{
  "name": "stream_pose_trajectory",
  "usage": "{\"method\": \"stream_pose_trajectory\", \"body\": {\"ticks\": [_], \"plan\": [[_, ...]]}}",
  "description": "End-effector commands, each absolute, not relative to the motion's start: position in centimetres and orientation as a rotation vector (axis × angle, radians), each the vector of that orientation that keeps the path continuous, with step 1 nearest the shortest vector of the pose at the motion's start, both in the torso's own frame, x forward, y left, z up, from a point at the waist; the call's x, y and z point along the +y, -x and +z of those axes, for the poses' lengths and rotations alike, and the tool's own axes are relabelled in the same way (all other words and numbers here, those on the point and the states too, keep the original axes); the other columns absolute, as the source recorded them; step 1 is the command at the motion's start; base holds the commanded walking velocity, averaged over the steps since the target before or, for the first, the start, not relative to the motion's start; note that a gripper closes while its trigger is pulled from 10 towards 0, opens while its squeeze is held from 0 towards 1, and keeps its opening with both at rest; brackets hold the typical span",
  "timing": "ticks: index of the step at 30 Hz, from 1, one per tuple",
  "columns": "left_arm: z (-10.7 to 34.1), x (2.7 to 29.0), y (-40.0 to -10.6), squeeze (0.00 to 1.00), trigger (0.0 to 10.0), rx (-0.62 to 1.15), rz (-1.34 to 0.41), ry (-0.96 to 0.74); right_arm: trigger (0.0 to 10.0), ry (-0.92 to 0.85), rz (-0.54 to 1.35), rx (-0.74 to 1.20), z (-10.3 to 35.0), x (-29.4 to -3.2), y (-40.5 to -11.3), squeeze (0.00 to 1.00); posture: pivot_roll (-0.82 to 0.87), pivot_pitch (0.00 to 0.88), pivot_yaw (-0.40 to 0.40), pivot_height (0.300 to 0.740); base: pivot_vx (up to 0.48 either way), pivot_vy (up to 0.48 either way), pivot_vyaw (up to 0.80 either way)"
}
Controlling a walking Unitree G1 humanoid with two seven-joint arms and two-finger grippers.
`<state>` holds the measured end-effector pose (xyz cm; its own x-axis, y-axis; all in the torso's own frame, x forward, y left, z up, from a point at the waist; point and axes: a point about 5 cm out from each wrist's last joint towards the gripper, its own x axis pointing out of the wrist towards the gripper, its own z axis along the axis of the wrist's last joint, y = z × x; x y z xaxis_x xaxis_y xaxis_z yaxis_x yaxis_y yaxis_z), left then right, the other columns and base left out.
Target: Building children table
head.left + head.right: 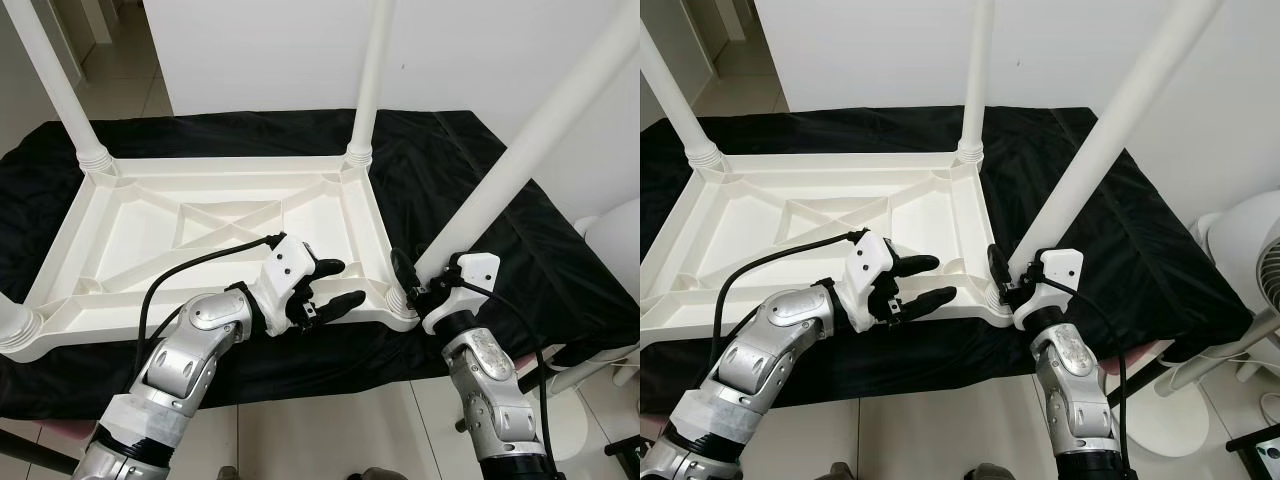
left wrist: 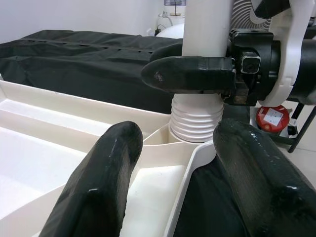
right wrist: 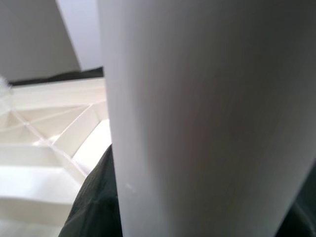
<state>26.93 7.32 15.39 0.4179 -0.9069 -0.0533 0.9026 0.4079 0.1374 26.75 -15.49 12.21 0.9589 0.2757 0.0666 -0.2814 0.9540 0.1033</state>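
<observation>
Lying upside down on a black cloth (image 1: 480, 170), a white plastic table top (image 1: 200, 225) is seen with its ribbed underside facing up. Four white legs are set at its corners: two far legs (image 1: 372, 80), a near left leg (image 1: 15, 325) cut off by the frame edge, and a near right leg (image 1: 520, 145) that is tilted outward from its corner socket. The right gripper (image 1: 1005, 275) is clamped around the near right leg just above its ribbed collar (image 2: 195, 118); in the right wrist view the leg (image 3: 207, 118) is pressed close against the camera. The left gripper (image 1: 325, 285) is held with fingers (image 2: 103, 182) spread, grasping nothing, hovering over the near rim of the table top just beside that same corner. A white fan (image 1: 1250, 250) is stood on the floor to the right. A white label on a round red object (image 2: 269, 116) is seen in the left wrist view, its writing too small to be read. No other writing or brand can be read.
</observation>
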Motion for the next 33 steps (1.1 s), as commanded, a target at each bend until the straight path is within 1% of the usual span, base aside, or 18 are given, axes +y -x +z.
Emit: {"method": "stream_pose_trajectory", "body": {"ticks": [1,3,4,5,6,8,9,10,11,15,23,24,28,30,33], "plan": [[15.9,6.9,-26.8,0.0,10.0,-0.067,-1.161,-0.166,10.0,-0.083,0.292,0.111,9.6,-15.9,-26.3,0.0,0.01,0.0,0.002,0.74,0.0,0.0,0.0],[15.9,6.9,-26.8,0.0,10.0,-0.067,-1.161,-0.166,10.0,-0.083,0.292,0.111,9.6,-15.9,-26.3,0.0,0.01,0.0,0.002,0.74,0.0,0.0,0.0],[15.9,6.8,-26.8,0.0,10.0,-0.069,-1.161,-0.165,10.0,-0.047,0.321,0.113,9.9,-15.9,-26.4,0.0,0.01,0.0,-0.001,0.74,0.0,0.0,0.0],[15.9,6.8,-26.8,0.0,10.0,-0.069,-1.161,-0.165,10.0,-0.047,0.321,0.113,9.9,-15.9,-26.4,0.0,0.01,0.0,-0.001,0.74,0.0,0.0,0.0],[16.0,6.8,-26.8,0.0,10.0,-0.072,-1.161,-0.165,10.0,0.028,0.359,0.11,10.2,-15.8,-26.3,0.0,0.01,0.0,-0.001,0.74,0.0,0.0,0.0],[16.0,6.8,-26.8,0.0,10.0,-0.072,-1.161,-0.165,10.0,0.028,0.359,0.11,10.2,-15.8,-26.3,0.0,0.01,0.0,-0.001,0.74,0.0,0.0,0.0],[16.0,6.7,-26.9,0.0,10.0,-0.074,-1.161,-0.163,10.0,0.11,0.387,0.092,10.4,-15.8,-26.2,0.0,0.01,0.0,-0.001,0.74,0.0,0.0,0.0],[16.0,6.7,-26.9,0.0,10.0,-0.074,-1.161,-0.163,10.0,0.11,0.387,0.092,10.4,-15.8,-26.2,0.0,0.01,0.0,-0.001,0.74,0.0,0.0,0.0],[16.0,6.7,-26.9,0.0,10.0,-0.076,-1.161,-0.163,10.0,0.168,0.406,0.076,10.5,-15.6,-26.2,0.0,0.01,0.0,-0.001,0.74,0.0,0.0,0.0],[16.1,6.6,-27.0,0.0,10.0,-0.08,-1.16,-0.164,10.0,0.221,0.426,0.031,10.5,-15.1,-25.9,0.0,0.01,0.0,-0.002,0.74,0.0,0.0,0.0],[16.1,6.6,-26.9,0.0,10.0,-0.086,-1.16,-0.164,10.0,0.194,0.37,-0.027,8.9,-14.6,-24.4,0.0,0.01,0.0,-0.002,0.74,0.0,0.0,0.0],[16.1,6.5,-27.0,0.0,10.0,-0.089,-1.163,-0.162,10.0,0.128,0.34,-0.047,8.5,-14.8,-23.9,0.0,0.0,0.0,-0.001,0.74,0.0,0.0,0.0],[16.2,6.4,-27.0,0.0,10.0,-0.092,-1.165,-0.16,10.0,0.07,0.315,-0.044,8.3,-15.1,-23.7,0.0,0.0,0.0,0.002,0.74,0.0,0.0,0.0],[16.2,6.4,-26.9,0.0,10.0,-0.094,-1.168,-0.16,10.0,0.007,0.29,-0.02,8.0,-15.5,-23.7,0.0,0.0,0.0,0.003,0.74,0.0,0.0,0.0],[16.2,6.3,-26.9,0.0,10.0,-0.094,-1.171,-0.159,10.0,-0.033,0.263,0.013,7.7,-16.0,-24.0,0.0,0.0,0.0,0.005,0.74,0.0,0.0,0.0]]}}
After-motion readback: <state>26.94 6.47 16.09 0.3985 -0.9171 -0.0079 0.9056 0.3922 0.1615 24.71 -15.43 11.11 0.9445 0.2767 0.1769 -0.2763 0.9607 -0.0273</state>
